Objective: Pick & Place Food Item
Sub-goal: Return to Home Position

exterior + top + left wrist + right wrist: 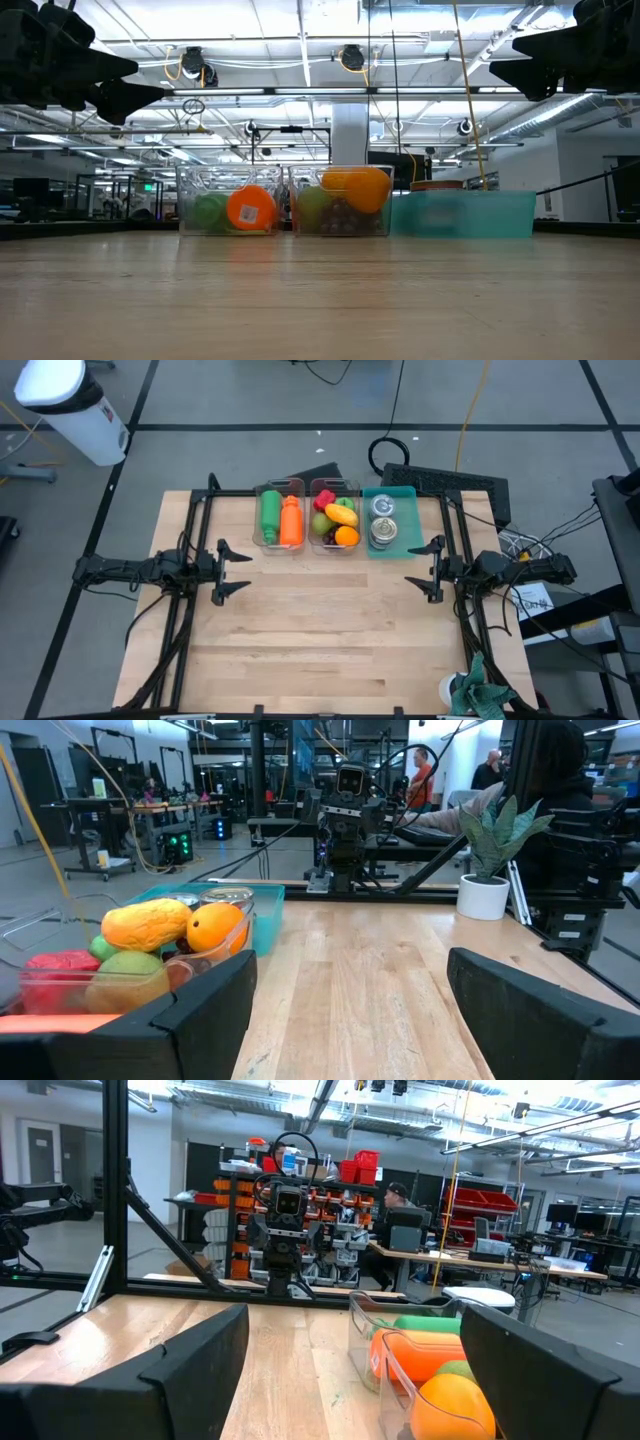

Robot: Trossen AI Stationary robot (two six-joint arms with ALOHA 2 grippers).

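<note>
Left gripper and right gripper are both spread wide, holding nothing. They sit either side of the right transparent bin, a bit nearer the front of the surface. The mango and orange are lying in that bin, so sorting looks done to me. The arms are raised and level, basically parked.

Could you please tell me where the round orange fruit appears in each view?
High view: round orange fruit, in the right clear plastic bin, beside the teal tray.
Low view, right side of that bin.
Left wrist view, beside the yellow mango.
Right wrist view, inside that bin too.
Shared landmark: that bin.
</note>
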